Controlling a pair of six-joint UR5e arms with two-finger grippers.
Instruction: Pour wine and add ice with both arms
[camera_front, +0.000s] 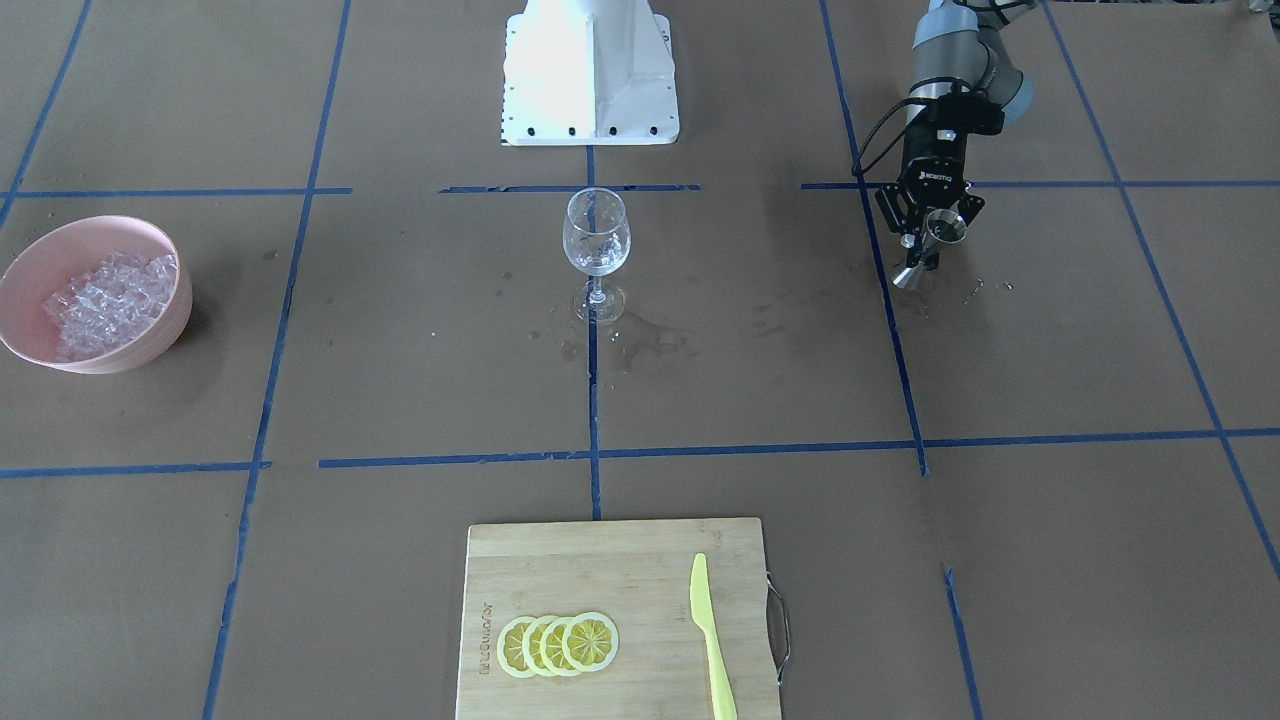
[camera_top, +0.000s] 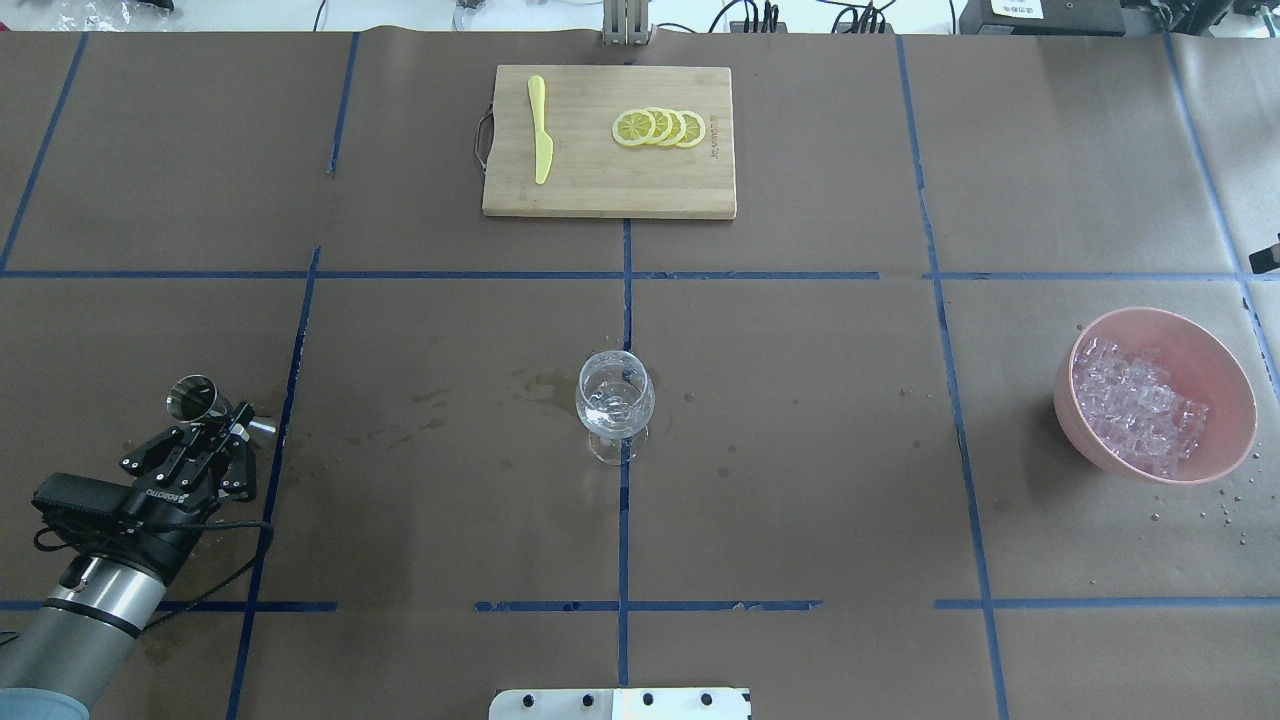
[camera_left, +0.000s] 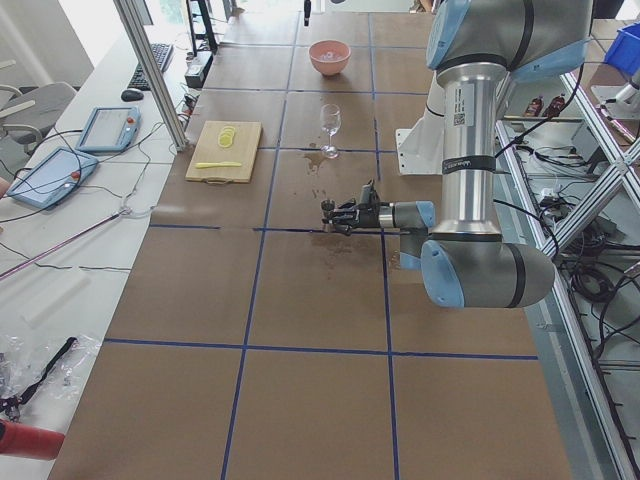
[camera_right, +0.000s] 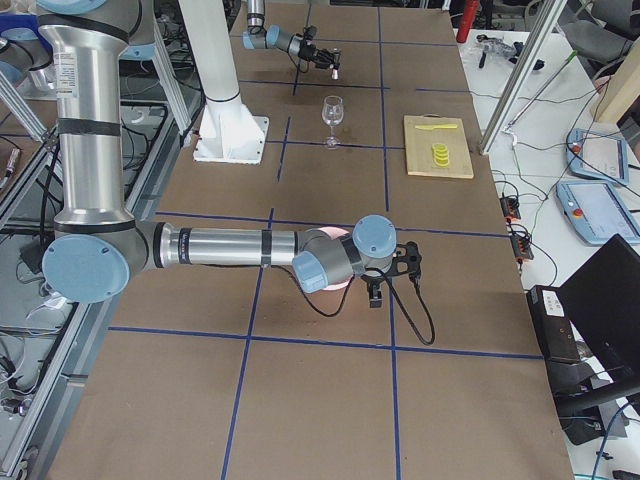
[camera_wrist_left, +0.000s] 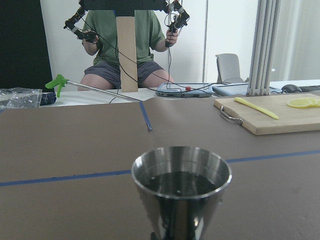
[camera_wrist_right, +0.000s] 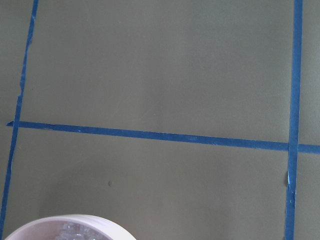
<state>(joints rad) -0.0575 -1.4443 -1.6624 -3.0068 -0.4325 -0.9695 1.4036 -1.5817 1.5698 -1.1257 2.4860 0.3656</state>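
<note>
— On the desk's left end, what have you got?
— My left arm (camera_top: 95, 600) comes in low over brown paper. Left jaws are pinched on the waist of a steel jigger (camera_top: 200, 400), shiny, double-cone shape. The wine (camera_wrist_left: 181, 182) sits dark in its top cup, a little below the rim.

— Right side?
— My right arm (camera_right: 220, 247) shows best in the right view, and so do the right jaws. They are spread wide. Its wrist camera looks down on paper, blue tape (camera_wrist_right: 150, 135) and the rim of the pink bowl (camera_wrist_right: 65, 220) at the bottom edge.

— Ice?
— The ice (camera_top: 1135, 415) is small clear chunks in a whitish heap, inside that round bowl at the desk's right end, well apart from the jigger.

— What lies between?
— A wine glass (camera_top: 614, 400), clear, stemmed, upright at mid-desk on a tape line. It glints inside; liquid or not, I cannot tell. Dark wet stains (camera_top: 540, 385) mark the paper around its foot and out toward my left arm.

— Far side?
— A wooden cutting board (camera_top: 600, 185) with a metal handle. On it are four overlapping lemon slices (camera_top: 660, 127) and a flat yellow knife (camera_top: 540, 140), set apart from them. A white boxy pedestal (camera_front: 590, 80) stands on my side, behind the glass. The left wrist view shows a seated person (camera_wrist_left: 125, 40) across the desk, holding wired controllers.
</note>
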